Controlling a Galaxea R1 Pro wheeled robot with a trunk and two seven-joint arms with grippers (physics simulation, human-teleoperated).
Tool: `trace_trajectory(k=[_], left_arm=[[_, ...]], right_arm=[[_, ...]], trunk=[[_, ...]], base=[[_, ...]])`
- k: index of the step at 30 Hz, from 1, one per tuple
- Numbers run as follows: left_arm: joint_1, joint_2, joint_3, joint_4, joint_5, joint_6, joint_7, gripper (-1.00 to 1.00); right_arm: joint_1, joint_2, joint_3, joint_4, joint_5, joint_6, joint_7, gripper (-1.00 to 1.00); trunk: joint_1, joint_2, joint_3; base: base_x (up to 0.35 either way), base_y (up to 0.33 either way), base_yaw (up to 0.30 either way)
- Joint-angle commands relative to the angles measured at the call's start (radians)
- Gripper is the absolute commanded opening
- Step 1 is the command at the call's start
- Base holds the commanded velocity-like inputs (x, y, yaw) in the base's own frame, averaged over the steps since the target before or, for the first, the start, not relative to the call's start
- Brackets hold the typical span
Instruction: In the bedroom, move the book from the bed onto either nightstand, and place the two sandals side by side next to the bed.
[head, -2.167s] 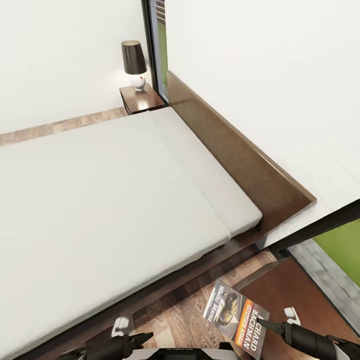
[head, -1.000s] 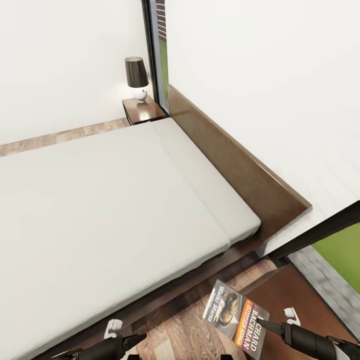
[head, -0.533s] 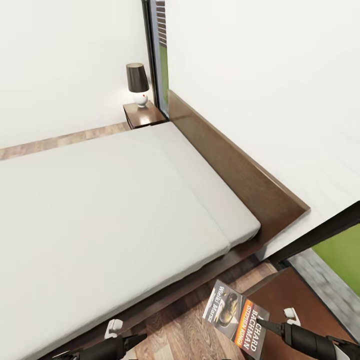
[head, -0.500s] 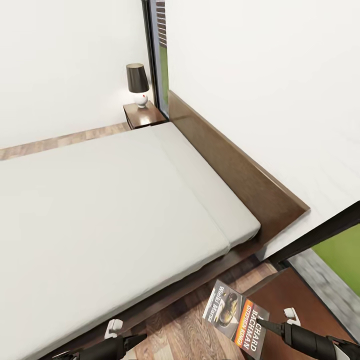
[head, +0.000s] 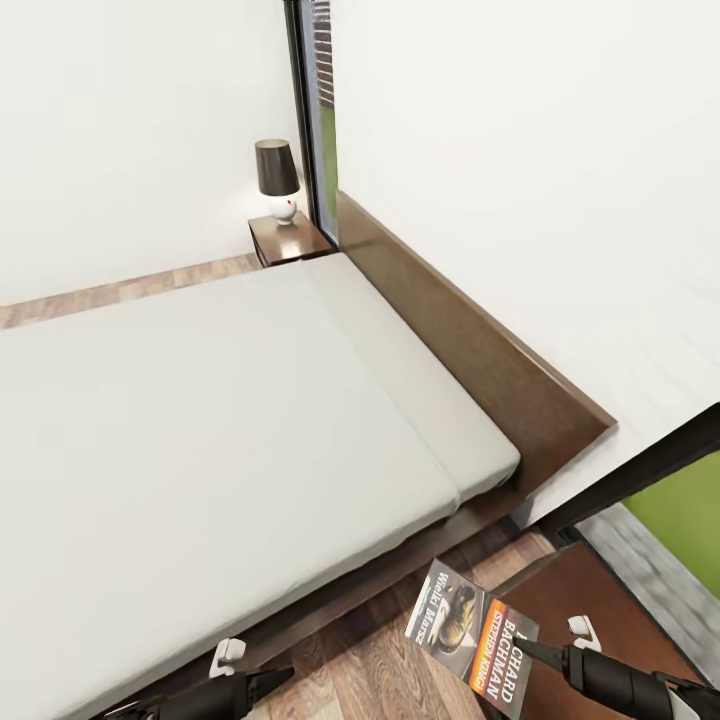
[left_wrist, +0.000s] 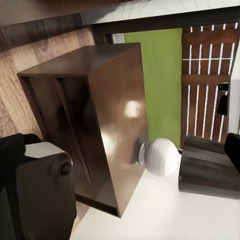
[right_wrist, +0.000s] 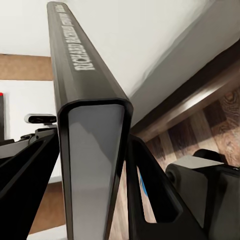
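Observation:
The book (head: 470, 625) hangs tilted over the wood floor between the bed (head: 220, 400) and the near nightstand (head: 590, 600), with my right gripper (head: 530, 650) shut on its lower edge. The right wrist view shows the book (right_wrist: 90, 150) edge-on, clamped between both fingers (right_wrist: 150, 185). A small blue sliver (right_wrist: 142, 186) shows on the floor there; I cannot tell whether it is a sandal. My left gripper (head: 275, 678) hovers low by the bed's near edge, open and holding nothing. A second nightstand (head: 290, 238) stands at the bed's far side.
A dark-shaded lamp (head: 277, 178) stands on the far nightstand. The left wrist view shows a nightstand (left_wrist: 100, 115) with a lamp (left_wrist: 160, 157) on top. The brown headboard (head: 470, 350) runs along the white wall. A dark-framed window (head: 680, 490) shows grass at the right.
The whole view has shifted: the far nightstand and lamp sit lower in the picture, so the camera moved. The book stays in my right gripper, and both grippers hold their places.

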Motion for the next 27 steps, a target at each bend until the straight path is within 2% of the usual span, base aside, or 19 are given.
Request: trace_trajectory(k=[1,27], left_arm=[[0.0,0.0,-0.009,0.0,0.009,0.006,-0.003,1.0],[0.0,-0.001,-0.009,0.0,0.009,0.005,-0.001,1.0]], right_arm=[[-0.001,0.0,-0.008,0.0,0.009,0.01,0.004,-1.0],[-0.001,0.0,-0.008,0.0,0.009,0.01,0.004,-1.0]], trunk=[[0.001,-0.002,0.0],[0.001,-0.002,0.042]], base=[[0.0,0.0,0.0],[0.0,0.0,0.0]])
